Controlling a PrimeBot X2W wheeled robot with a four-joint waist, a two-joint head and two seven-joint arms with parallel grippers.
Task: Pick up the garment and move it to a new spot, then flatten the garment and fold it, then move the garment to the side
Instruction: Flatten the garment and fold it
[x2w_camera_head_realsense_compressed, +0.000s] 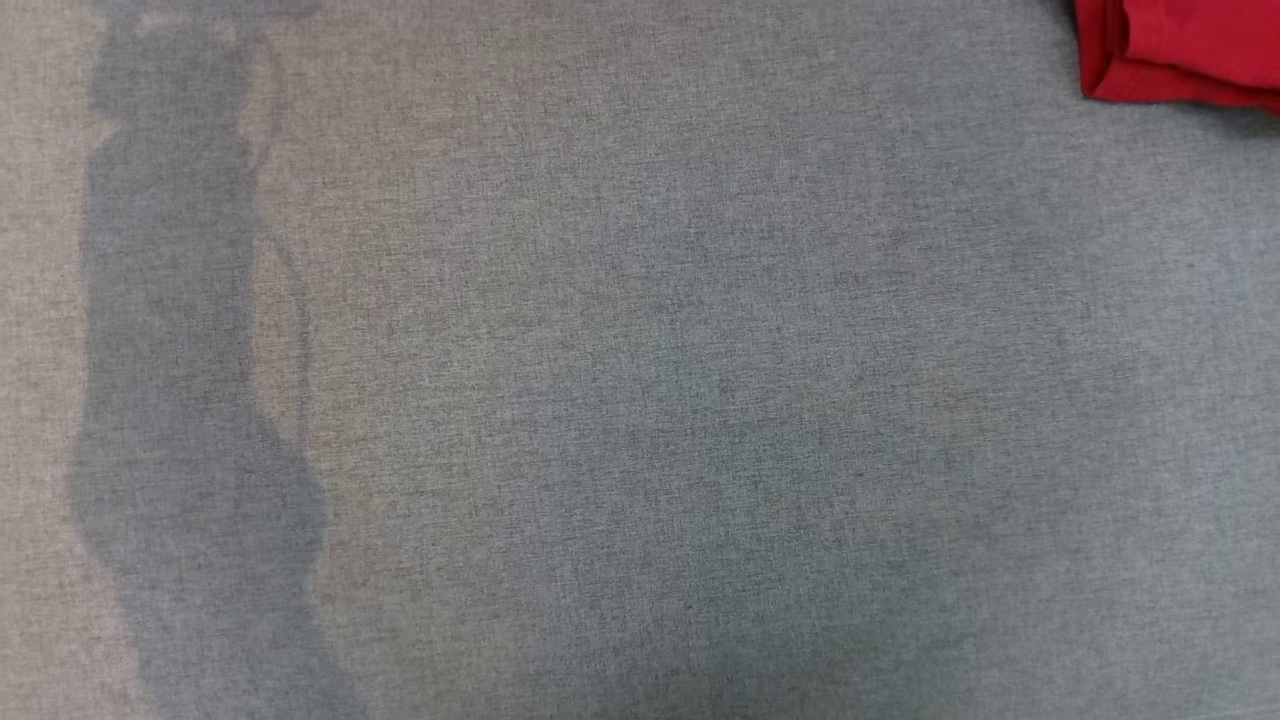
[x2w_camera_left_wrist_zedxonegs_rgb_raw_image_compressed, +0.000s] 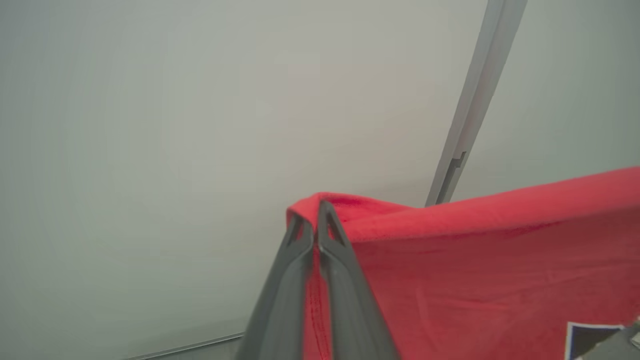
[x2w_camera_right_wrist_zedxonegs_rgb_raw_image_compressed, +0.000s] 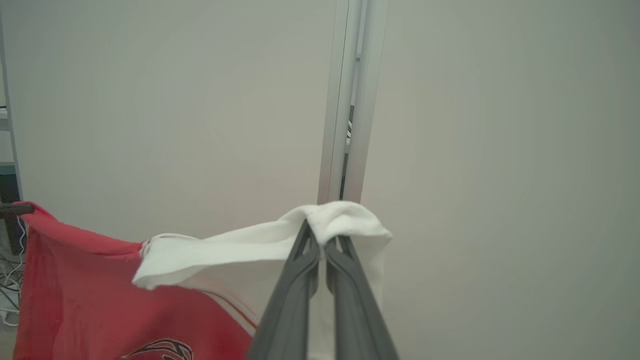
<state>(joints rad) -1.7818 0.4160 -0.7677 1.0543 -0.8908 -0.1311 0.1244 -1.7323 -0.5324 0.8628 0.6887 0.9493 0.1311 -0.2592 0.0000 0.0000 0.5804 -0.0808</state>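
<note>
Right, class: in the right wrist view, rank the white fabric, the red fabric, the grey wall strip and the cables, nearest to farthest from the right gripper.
1. White fabric: pinched at the tips of the right gripper.
2. Red fabric: hanging at lower left, part of the same garment.
3. Grey wall strip, behind, and cables, at the far left edge: too close to call.

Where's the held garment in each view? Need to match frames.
Head: red cloth at top right corner; can't tell if it's the same garment.
Left wrist: garment lower right, red edge pinched in left tool.
Right wrist: garment lower left to centre, white part pinched in right tool.
Shared landmark: pale metal post, both wrist views.
</note>
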